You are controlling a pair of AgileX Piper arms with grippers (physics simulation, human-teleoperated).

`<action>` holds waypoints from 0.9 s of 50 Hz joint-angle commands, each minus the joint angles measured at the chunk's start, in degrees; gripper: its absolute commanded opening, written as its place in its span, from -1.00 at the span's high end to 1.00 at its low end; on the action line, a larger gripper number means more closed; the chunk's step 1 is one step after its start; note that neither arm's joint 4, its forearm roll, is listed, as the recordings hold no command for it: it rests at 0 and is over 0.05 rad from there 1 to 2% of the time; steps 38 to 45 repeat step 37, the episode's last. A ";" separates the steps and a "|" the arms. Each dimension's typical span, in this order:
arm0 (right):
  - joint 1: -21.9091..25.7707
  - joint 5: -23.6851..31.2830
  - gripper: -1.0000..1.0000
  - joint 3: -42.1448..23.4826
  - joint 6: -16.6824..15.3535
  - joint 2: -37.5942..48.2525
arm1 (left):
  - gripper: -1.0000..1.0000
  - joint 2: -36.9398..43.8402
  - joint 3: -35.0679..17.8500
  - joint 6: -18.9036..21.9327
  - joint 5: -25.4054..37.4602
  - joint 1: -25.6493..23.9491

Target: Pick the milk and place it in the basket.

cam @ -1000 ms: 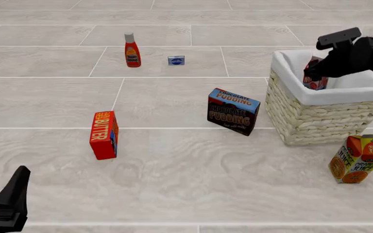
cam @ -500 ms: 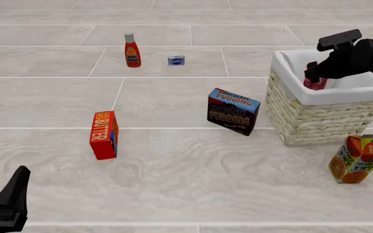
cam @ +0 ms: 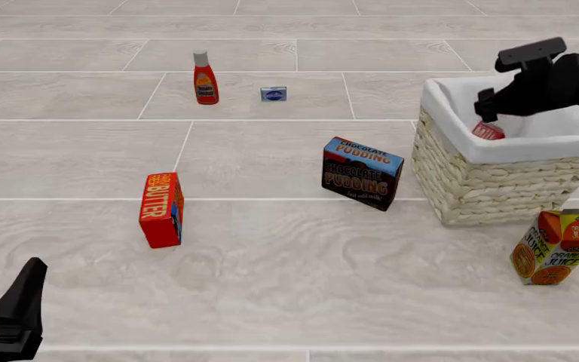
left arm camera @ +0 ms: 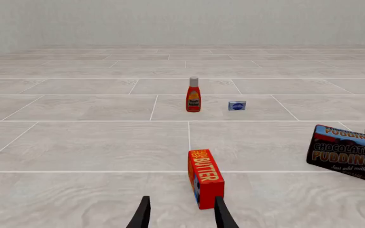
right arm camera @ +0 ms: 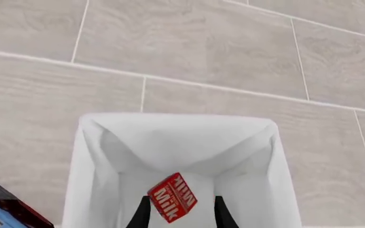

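We find the milk carton (right arm camera: 171, 197) inside the wicker basket (cam: 491, 185), down in the white cloth lining; in the front view only its red top shows above the rim. Our right gripper (right arm camera: 178, 214) hangs over the basket with its fingers spread, and the carton lies below them, not pinched. Our left gripper (left arm camera: 181, 214) sits low at the near left of the table, fingers parted and gripping nothing, with the butter box (cam: 162, 209) just ahead of it. The chocolate pudding box (cam: 362, 173) stands beside the basket, and the orange juice carton (cam: 556, 246) stands near the basket's front corner.
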 commanded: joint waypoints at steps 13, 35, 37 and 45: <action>2.62 1.03 -1.00 -0.70 2.99 -4.74 | -1.00 -0.01 0.00 0.00 0.00 0.01; 3.46 0.57 -1.00 1.21 4.00 -10.77 | -1.00 0.01 0.00 0.00 0.00 0.00; 3.41 0.64 -1.00 1.40 3.78 -11.25 | -1.00 -0.02 0.00 0.00 0.00 0.01; 3.41 0.64 -1.00 1.40 3.78 -11.25 | -1.00 -0.02 0.00 0.00 0.00 0.01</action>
